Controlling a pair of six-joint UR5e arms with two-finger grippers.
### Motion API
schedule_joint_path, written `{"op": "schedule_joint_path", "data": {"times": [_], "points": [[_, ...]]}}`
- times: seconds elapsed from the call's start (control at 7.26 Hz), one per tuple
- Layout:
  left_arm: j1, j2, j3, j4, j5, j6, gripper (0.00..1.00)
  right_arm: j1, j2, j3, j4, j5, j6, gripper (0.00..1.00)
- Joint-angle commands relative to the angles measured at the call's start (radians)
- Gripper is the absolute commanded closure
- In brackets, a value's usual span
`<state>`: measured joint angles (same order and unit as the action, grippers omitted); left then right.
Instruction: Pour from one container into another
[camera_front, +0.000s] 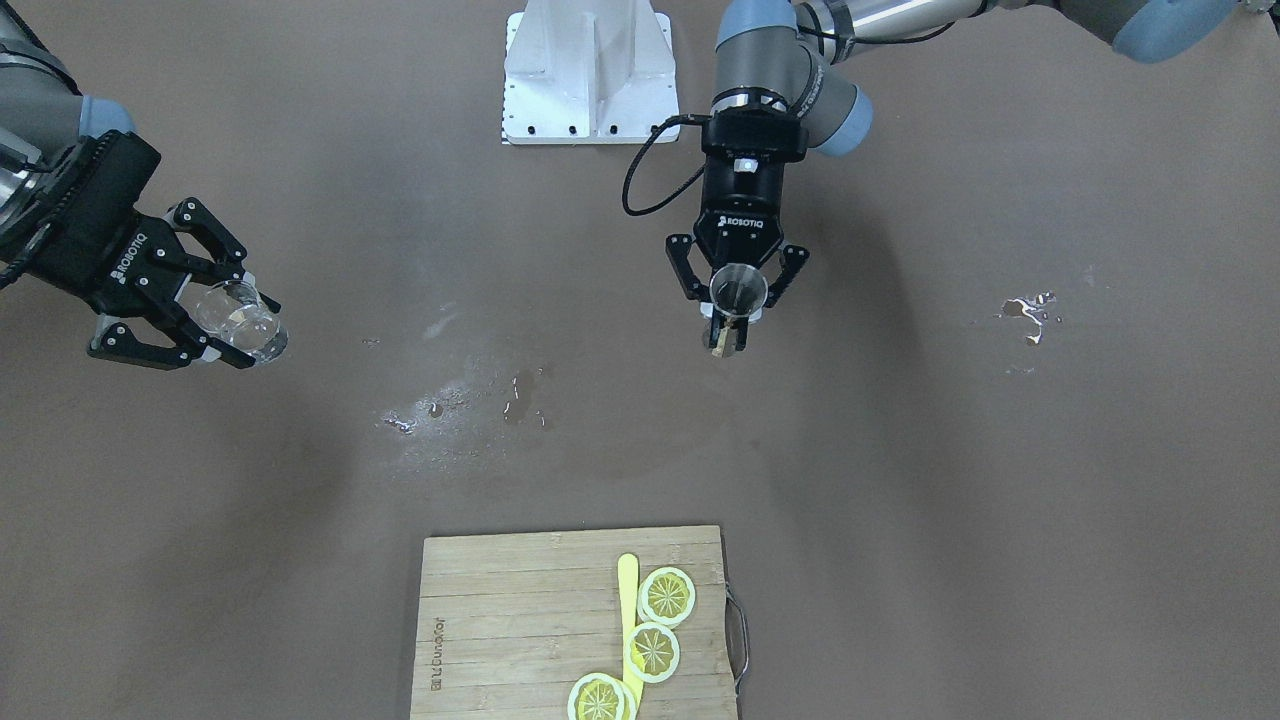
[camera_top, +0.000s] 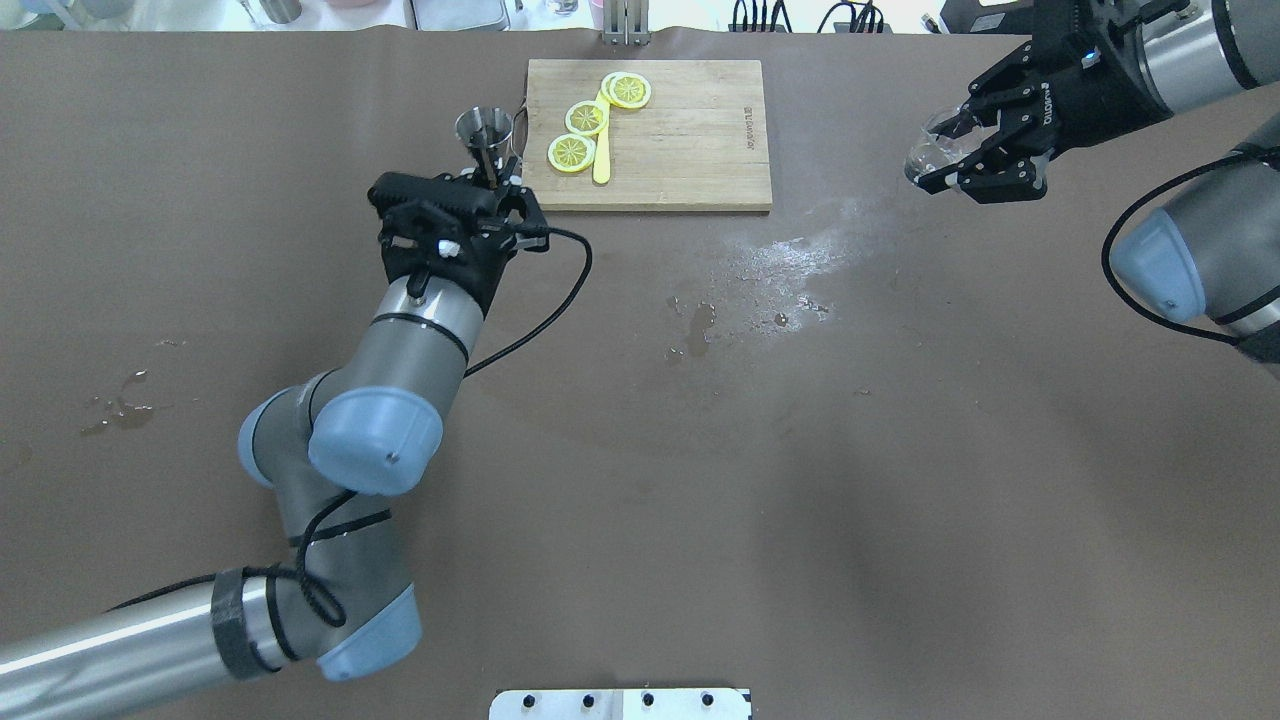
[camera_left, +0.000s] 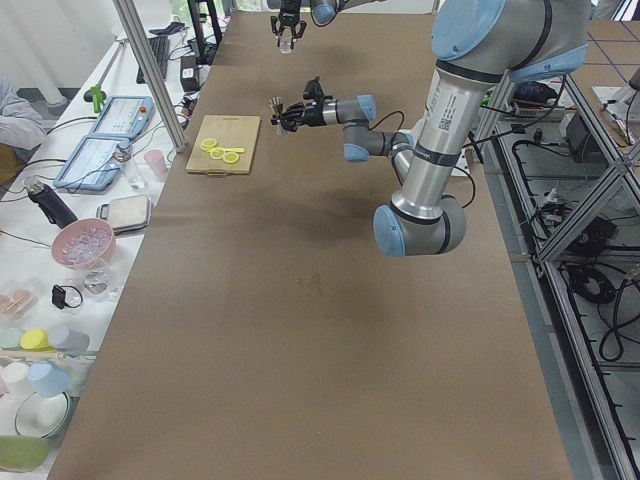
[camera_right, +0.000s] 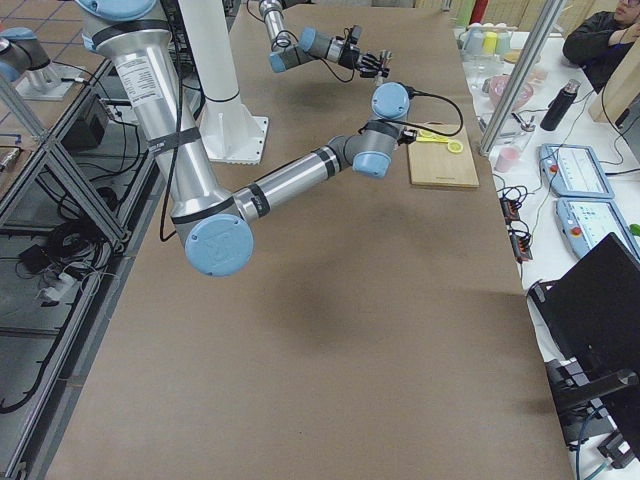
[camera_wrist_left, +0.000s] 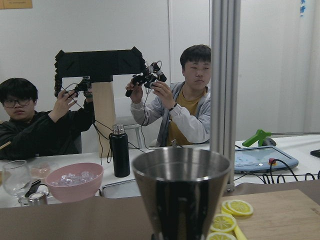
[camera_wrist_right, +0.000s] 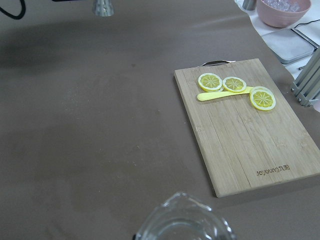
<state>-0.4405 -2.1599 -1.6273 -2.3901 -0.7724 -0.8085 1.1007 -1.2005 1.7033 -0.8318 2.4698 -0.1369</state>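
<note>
My left gripper is shut on the waist of the steel jigger, holding it upright above the table. The jigger sits just left of the cutting board in the overhead view, and its upper cone fills the left wrist view. Far off on the other side, my right gripper is shut on the clear glass beaker, tilted and lifted off the table. The beaker shows at the upper right of the overhead view. Its rim and lip sit low in the right wrist view. A wide gap lies between the two containers.
A wooden cutting board with lemon slices and a yellow knife lies at the table's far edge. Wet spills mark the table's middle, and another spill lies at the left. Operators sit beyond the far edge.
</note>
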Motion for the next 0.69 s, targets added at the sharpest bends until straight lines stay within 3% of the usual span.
{"op": "schedule_joint_path", "data": {"times": [0.0, 0.28, 0.41, 0.55], "points": [[-0.069, -0.159, 0.13, 0.002, -0.11, 0.029, 1.0, 0.007, 0.036, 0.025, -0.128, -0.005, -0.085, 1.0], [-0.06, -0.269, 0.157, -0.003, -0.123, 0.142, 1.0, 0.013, 0.07, 0.084, -0.351, -0.032, -0.267, 1.0], [-0.02, -0.326, 0.196, -0.003, -0.12, 0.175, 1.0, 0.013, 0.091, 0.091, -0.392, -0.043, -0.279, 1.0], [-0.011, -0.308, 0.185, -0.01, -0.114, 0.176, 1.0, 0.007, 0.12, 0.092, -0.433, -0.069, -0.288, 1.0]]}}
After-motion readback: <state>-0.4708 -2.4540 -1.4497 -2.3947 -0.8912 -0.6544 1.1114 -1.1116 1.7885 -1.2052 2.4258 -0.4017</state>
